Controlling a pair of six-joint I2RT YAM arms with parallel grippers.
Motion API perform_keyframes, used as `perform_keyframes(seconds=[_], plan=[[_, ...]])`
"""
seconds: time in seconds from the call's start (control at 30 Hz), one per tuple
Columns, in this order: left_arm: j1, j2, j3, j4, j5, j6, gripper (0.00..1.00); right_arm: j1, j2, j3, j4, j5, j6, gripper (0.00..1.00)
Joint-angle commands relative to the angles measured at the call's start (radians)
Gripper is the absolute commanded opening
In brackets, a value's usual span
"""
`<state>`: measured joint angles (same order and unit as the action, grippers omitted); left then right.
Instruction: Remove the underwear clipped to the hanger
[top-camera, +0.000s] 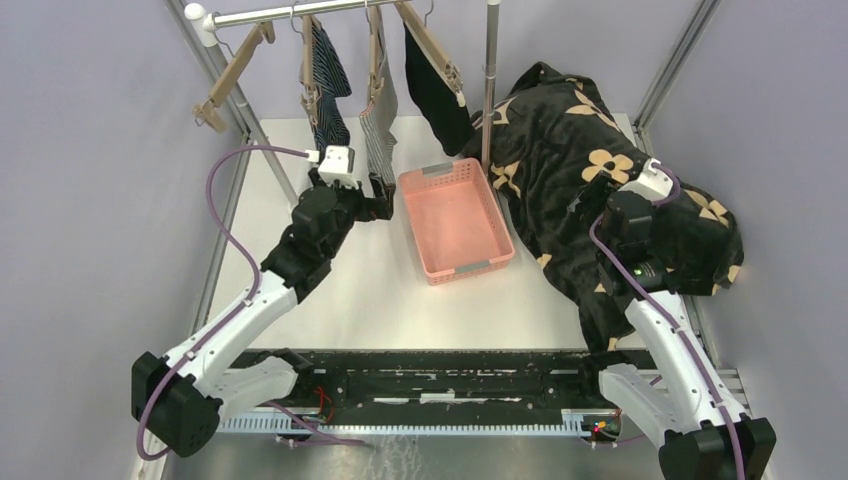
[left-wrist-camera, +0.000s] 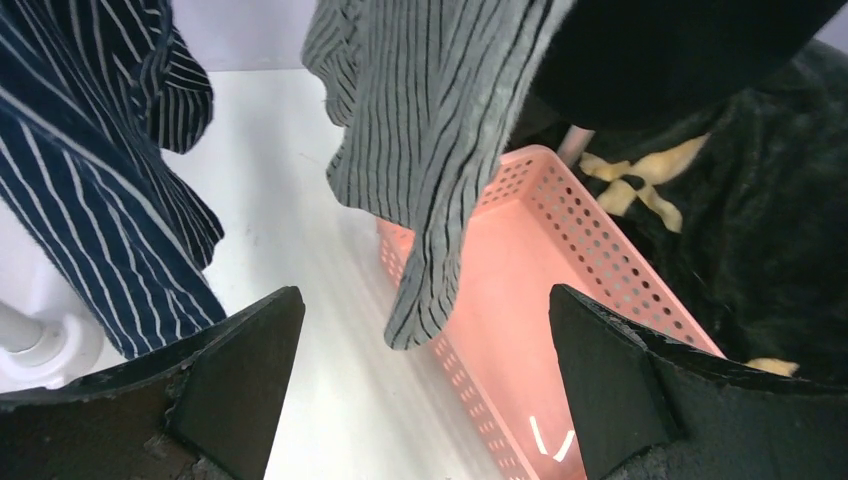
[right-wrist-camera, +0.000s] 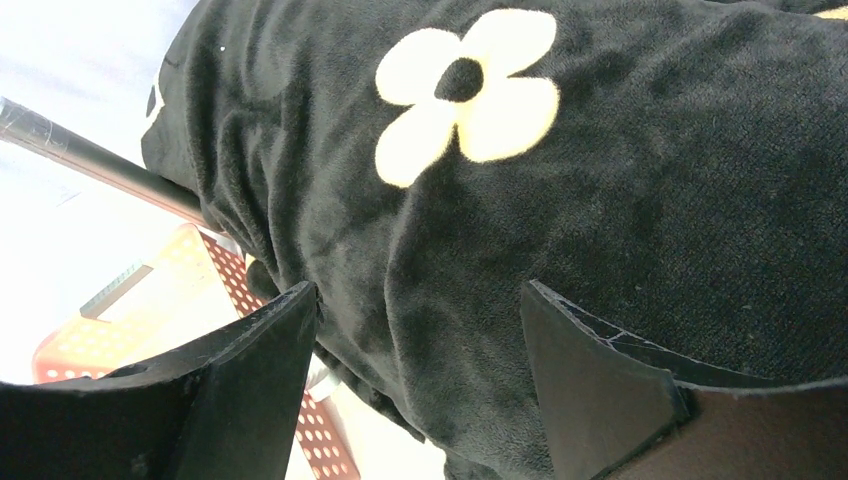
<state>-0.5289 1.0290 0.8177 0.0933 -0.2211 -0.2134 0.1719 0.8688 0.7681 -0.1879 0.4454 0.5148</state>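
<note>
Your left claw (left-wrist-camera: 422, 300) stood with its two fingers spread wide and nothing between them. It was raised just under the hem of the grey striped boxer shorts (left-wrist-camera: 430, 130), which hung down in front of the gap. I could not tell whether cloth and fingers touched.

Your right claw (right-wrist-camera: 418, 290) was spread wide too and gripped nothing. It pointed at the black blanket (right-wrist-camera: 600, 200) with tan flowers, close to the pile. The views did not show whether it touched.

You had three pairs of boxer shorts on the rail (top-camera: 300, 10), all three clipped up:
- navy boxer shorts (top-camera: 325, 90) with thin pale stripes, on the left;
- the grey striped pair in the middle, just beside the navy pair;
- black boxer shorts (top-camera: 435, 95) on the right, nearest the upright pole (top-camera: 490, 70).

I counted four wooden hangers on that rail. Three carried one pair each. The fourth, the empty hanger (top-camera: 232, 72), hung furthest left.

You had one pink basket (top-camera: 470, 268), perforated, on the white table (top-camera: 340, 290) between your two arms. It sat below and slightly right of the grey pair, with nothing inside. The one blanket lay heaped on the right of the table, its edge against the basket's right side.
</note>
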Motion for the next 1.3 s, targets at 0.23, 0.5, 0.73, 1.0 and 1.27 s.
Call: perform_keyframes(seconds=[0.23,0.5,0.73,1.0,1.27], plan=[[-0.06,-0.004,0.292,-0.174,-0.086,0.111,0.99,0.002,0.009,0.039,0.041,0.0,0.0,0.83],[-0.072,-0.014,0.5,-0.326,-0.044,0.086,0.99,0.001,0.019,0.053,0.044,-0.01,0.001,0.83],[-0.072,0.052,0.776,-0.478,-0.076,0.116,0.99,0.002,0.021,0.059,0.042,-0.023,0.001,0.83],[-0.072,0.312,1.266,-0.783,-0.248,0.214,0.89,0.002,0.04,0.074,0.047,-0.061,-0.001,0.83],[-0.071,0.477,1.501,-0.961,-0.349,0.256,0.81,0.001,0.061,0.07,0.052,-0.091,0.0,0.83]])
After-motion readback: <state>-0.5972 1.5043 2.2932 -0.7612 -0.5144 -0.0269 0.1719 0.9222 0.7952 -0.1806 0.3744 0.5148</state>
